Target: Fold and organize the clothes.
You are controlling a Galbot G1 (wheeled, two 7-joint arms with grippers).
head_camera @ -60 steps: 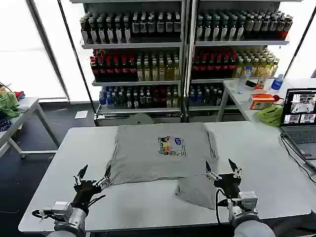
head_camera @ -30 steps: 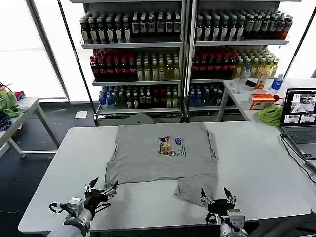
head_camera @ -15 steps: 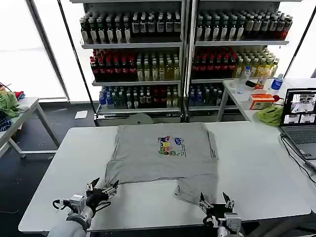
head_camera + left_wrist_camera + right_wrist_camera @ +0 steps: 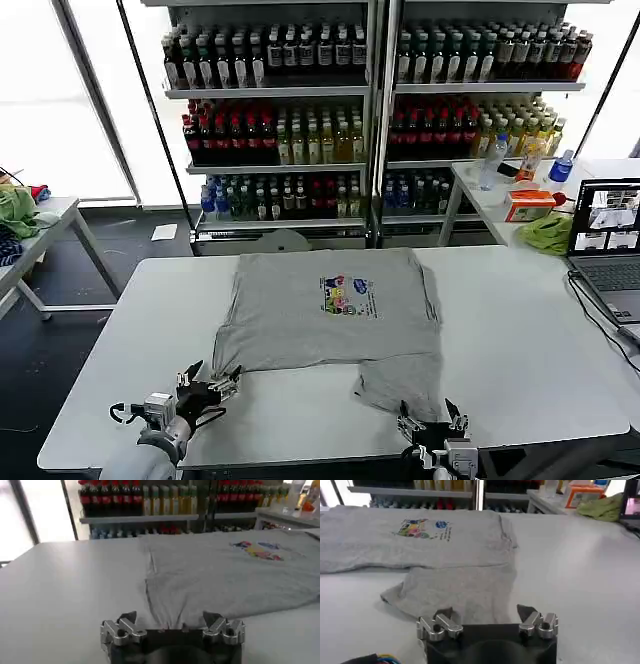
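A light grey T-shirt (image 4: 330,308) with a small multicolour chest print (image 4: 347,296) lies flat in the middle of the white table (image 4: 520,330), one part of it trailing toward the near edge (image 4: 405,382). My left gripper (image 4: 207,385) is open down at table level just short of the shirt's near left corner, nothing between its fingers. My right gripper (image 4: 432,418) stands open at the table's near edge, right at the trailing flap. The shirt (image 4: 225,575) lies ahead of the left gripper (image 4: 170,621) in the left wrist view, and the flap (image 4: 460,592) ahead of the right gripper (image 4: 486,613) in the right wrist view.
A laptop (image 4: 607,245) with cables sits at the table's right edge. A bright green cloth (image 4: 548,232) and an orange box (image 4: 528,204) lie on a side table at the right. Drink shelves (image 4: 370,110) stand behind. Another side table (image 4: 30,240) is at the left.
Both grippers have drawn back from the shirt's near edge toward the table's front and lowered. The right one sank about as far as the left. The shirt has settled flat.
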